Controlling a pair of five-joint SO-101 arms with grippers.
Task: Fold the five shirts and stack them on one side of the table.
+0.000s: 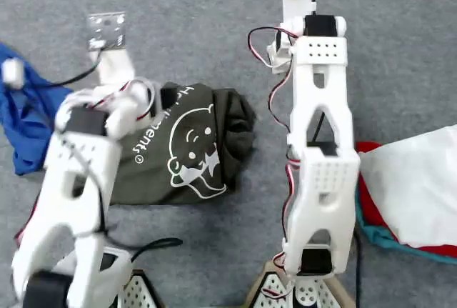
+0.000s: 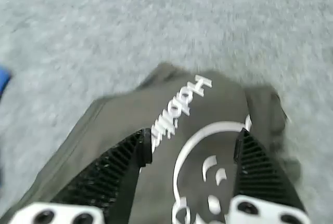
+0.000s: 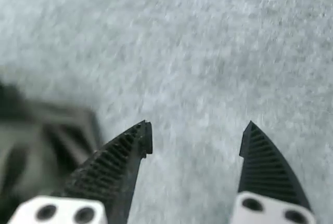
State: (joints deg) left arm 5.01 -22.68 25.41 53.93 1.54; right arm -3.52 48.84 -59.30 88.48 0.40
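Olive shirt (image 1: pixel 193 143) seemed mid-fold; left claw (image 2: pixel 193 136) above it and right claw (image 3: pixel 197 129) beside it gaped; next, pinch an edge.

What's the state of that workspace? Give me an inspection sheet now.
Surface: grey felt table.
Job's things: olive shirt, white print, not yet folded, centre-left; blue shirt crumpled at left edge; white shirt atop a red shirt and a teal shirt at right edge.
Clutter: nothing seen.
Jaws: left jaws open over olive shirt; right jaws open over felt near it.
Cables: red-white-black wires on both arms; black cable near the left base.
Surroundings: shapes beyond far edge, too cropped to tell.
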